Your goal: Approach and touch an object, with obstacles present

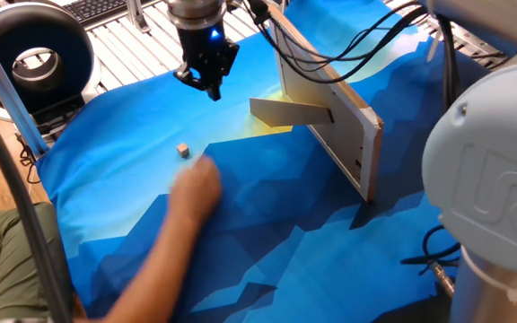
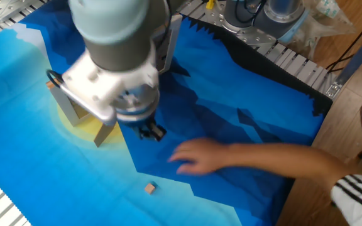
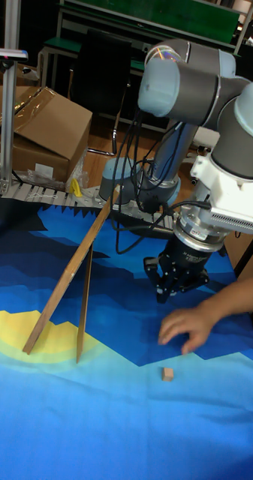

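Note:
The object, a tiny light-brown cube (image 1: pixel 183 151), lies alone on the blue cloth, and also shows as the cube (image 2: pixel 149 188) and the cube (image 3: pixel 167 373). My gripper (image 1: pixel 214 88) hangs in the air well behind it, near the board's end, and touches nothing. Its black fingers look drawn together, with nothing between them. It is also visible as the gripper (image 2: pixel 150 132) and the gripper (image 3: pixel 173 289). The obstacles are a large light-wood board (image 1: pixel 330 99) standing on edge and a brown prop panel (image 1: pixel 287 112) leaning against it.
A person's hand (image 1: pixel 196 187) reaches over the cloth just right of the cube, also seen as the hand (image 3: pixel 188 327). A black round device (image 1: pixel 32 54) sits beyond the cloth's left corner. My arm hides most of the board (image 2: pixel 74 112) in the other fixed view.

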### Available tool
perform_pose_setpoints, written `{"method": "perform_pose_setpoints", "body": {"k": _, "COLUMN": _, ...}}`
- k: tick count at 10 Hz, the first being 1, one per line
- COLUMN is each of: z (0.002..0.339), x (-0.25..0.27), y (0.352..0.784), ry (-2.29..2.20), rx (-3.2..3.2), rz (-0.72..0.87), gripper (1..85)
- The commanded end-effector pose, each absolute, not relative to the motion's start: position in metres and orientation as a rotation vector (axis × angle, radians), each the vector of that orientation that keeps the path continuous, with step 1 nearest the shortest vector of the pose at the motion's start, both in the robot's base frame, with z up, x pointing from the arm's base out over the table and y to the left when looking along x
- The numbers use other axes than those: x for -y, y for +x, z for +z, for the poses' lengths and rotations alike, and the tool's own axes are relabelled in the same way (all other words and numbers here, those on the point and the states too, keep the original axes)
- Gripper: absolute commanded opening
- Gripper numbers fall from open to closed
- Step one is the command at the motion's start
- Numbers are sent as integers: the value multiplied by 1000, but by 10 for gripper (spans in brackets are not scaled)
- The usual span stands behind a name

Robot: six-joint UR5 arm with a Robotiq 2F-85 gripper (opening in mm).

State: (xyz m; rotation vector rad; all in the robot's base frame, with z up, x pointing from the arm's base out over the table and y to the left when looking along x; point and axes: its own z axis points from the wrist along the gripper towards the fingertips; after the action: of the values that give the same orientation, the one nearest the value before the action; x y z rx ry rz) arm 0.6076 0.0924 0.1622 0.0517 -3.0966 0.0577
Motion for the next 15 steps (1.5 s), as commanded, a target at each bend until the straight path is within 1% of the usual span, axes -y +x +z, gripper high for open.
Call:
{"method": "perform_pose_setpoints", "body": {"k": 1, "z": 152, "x": -105, "y": 631, "ry": 45, "rx": 3177, "rz": -59, "gripper": 10}}
{"method": "perform_pose_setpoints", "body": {"k": 2, "z": 153, "x": -117, "y": 642, "ry": 22, "rx": 3219, "rz": -131, "gripper": 10}}
{"method": "perform_pose_setpoints", "body": {"k": 3, "z": 155, "x": -118, "y": 660, "ry": 43, "rx": 3286, "rz": -136, "gripper": 10}}
{"method": "perform_pose_setpoints", "body": {"k": 5, "z": 158, "x": -119, "y": 672, "ry": 63, "rx": 3337, "rz": -148, "gripper": 10}}
{"method": "perform_pose_setpoints", "body": {"k": 6, "z": 157, "x": -114, "y": 670, "ry": 80, "rx": 3327, "rz": -111, "gripper": 10}}
{"method": "perform_pose_setpoints", "body": {"k": 7, "z": 153, "x": -101, "y": 648, "ry": 98, "rx": 3241, "rz": -26, "gripper": 10}}
{"method": "perform_pose_setpoints", "body": {"k": 8, "z": 152, "x": -99, "y": 633, "ry": 109, "rx": 3184, "rz": -19, "gripper": 10}}
{"method": "perform_pose_setpoints", "body": {"k": 9, "z": 178, "x": -89, "y": 615, "ry": 107, "rx": 3145, "rz": -16, "gripper": 10}}
{"method": "perform_pose_setpoints", "body": {"k": 10, "z": 195, "x": -78, "y": 602, "ry": 107, "rx": 3125, "rz": -2, "gripper": 10}}
{"method": "perform_pose_setpoints", "body": {"k": 13, "z": 232, "x": -43, "y": 584, "ry": 135, "rx": 3093, "rz": 14, "gripper": 10}}
{"method": "perform_pose_setpoints", "body": {"k": 15, "z": 262, "x": -18, "y": 575, "ry": 121, "rx": 3058, "rz": 90, "gripper": 10}}
